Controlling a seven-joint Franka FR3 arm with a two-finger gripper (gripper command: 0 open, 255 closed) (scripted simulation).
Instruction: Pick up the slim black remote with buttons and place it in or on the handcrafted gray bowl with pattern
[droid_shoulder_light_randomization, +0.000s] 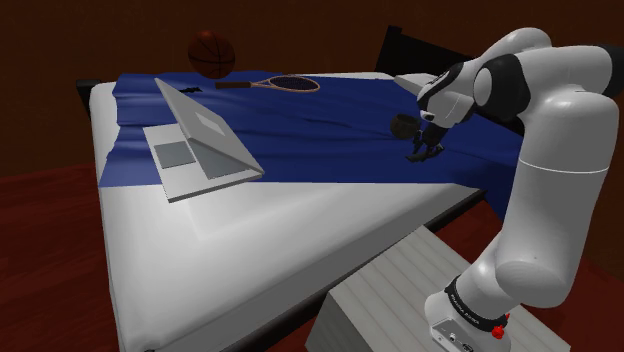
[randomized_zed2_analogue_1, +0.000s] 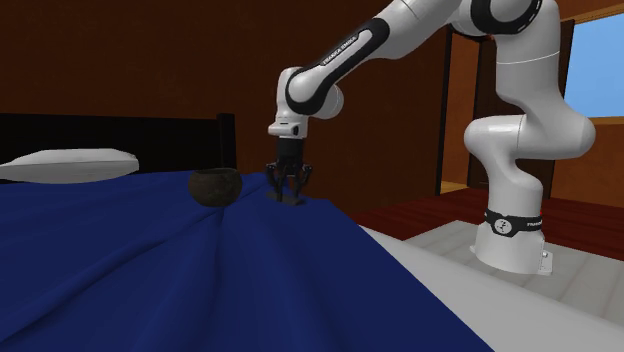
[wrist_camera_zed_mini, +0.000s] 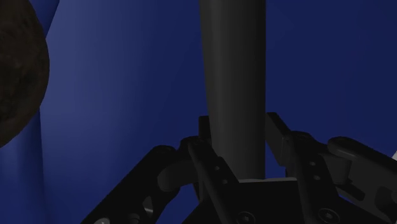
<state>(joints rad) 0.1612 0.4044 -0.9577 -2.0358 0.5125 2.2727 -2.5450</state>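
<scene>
An open grey laptop (droid_shoulder_light_randomization: 195, 140) sits on a bed (droid_shoulder_light_randomization: 230, 250) half-covered by a blue blanket (droid_shoulder_light_randomization: 330, 125). A racket (droid_shoulder_light_randomization: 285, 84) lies near the far edge, with a basketball (droid_shoulder_light_randomization: 211, 53) beyond it. 1 white pillow (randomized_zed2_analogue_1: 70, 163) rests by the black headboard (randomized_zed2_analogue_1: 120, 135).

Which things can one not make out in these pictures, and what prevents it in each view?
- Buttons of the remote: in the wrist view its face is uniformly dark. The picture's edge cuts off its far end, and the pincer hides its near end.
- Pattern of the bowl: too dark and small in the second exterior view, and cut off by the edge in the wrist view.
- Outline of the remote: too small and dark under the pincer in the shoulder view.
</scene>
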